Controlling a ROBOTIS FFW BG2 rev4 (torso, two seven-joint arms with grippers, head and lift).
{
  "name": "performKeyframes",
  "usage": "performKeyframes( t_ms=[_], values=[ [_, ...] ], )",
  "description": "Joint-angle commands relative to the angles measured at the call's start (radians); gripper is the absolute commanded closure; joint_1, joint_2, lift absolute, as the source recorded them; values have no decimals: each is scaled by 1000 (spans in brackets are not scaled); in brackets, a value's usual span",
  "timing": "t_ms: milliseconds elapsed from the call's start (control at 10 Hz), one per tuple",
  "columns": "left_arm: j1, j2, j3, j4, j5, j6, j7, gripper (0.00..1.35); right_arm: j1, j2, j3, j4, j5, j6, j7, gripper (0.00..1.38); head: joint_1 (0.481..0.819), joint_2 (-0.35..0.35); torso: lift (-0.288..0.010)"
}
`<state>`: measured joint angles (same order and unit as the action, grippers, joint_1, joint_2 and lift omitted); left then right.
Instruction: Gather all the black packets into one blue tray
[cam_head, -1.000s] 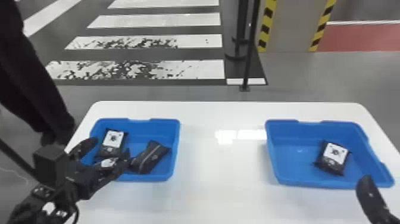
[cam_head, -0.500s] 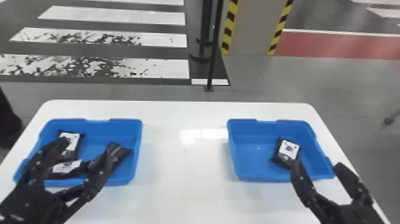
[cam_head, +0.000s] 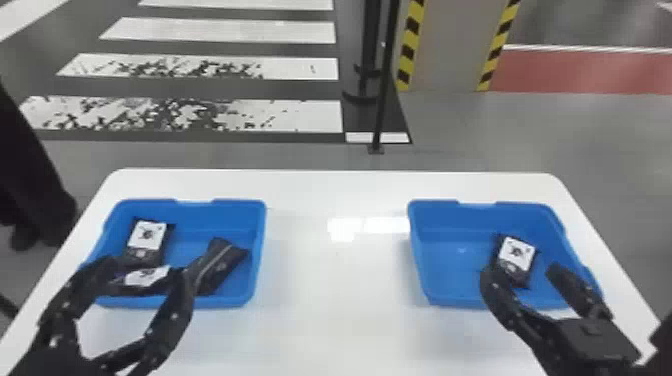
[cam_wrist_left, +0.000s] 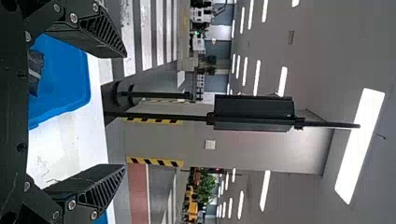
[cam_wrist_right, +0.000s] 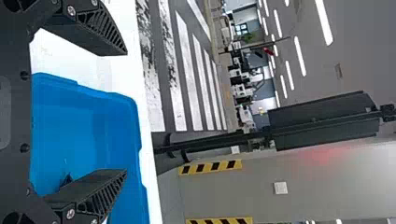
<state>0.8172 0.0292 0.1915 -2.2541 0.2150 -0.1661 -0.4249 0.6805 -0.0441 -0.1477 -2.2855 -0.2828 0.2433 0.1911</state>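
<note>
Four black packets (cam_head: 516, 256) in two trays (cam_head: 447, 257)

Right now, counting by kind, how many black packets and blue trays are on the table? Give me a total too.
Black packets: 4 (3 in the left tray, 1 in the right)
Blue trays: 2
Total: 6
</note>
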Motion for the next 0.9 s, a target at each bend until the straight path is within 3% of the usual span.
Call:
performKeyframes(
  t_ms=[0, 200, 500, 800],
  values=[
    [0, 3, -2, 0, 10, -1, 0, 203, -99, -5, 0, 46, 6, 105, 11, 125, 695, -20, -110],
    [-2, 8, -8, 0, 20, 2, 0, 205, -222, -16, 0, 151, 14, 213, 25, 125, 695, -11, -110],
    [-7, 15, -18, 0, 34, -11, 0, 205, -418, -36, -14, 387, 38, 267, 25, 125, 695, -22, -110],
    [-10, 20, -26, 0, 42, -1, 0, 205, -553, -40, -112, 527, 123, 297, 25, 125, 695, -91, -110]
  ],
)
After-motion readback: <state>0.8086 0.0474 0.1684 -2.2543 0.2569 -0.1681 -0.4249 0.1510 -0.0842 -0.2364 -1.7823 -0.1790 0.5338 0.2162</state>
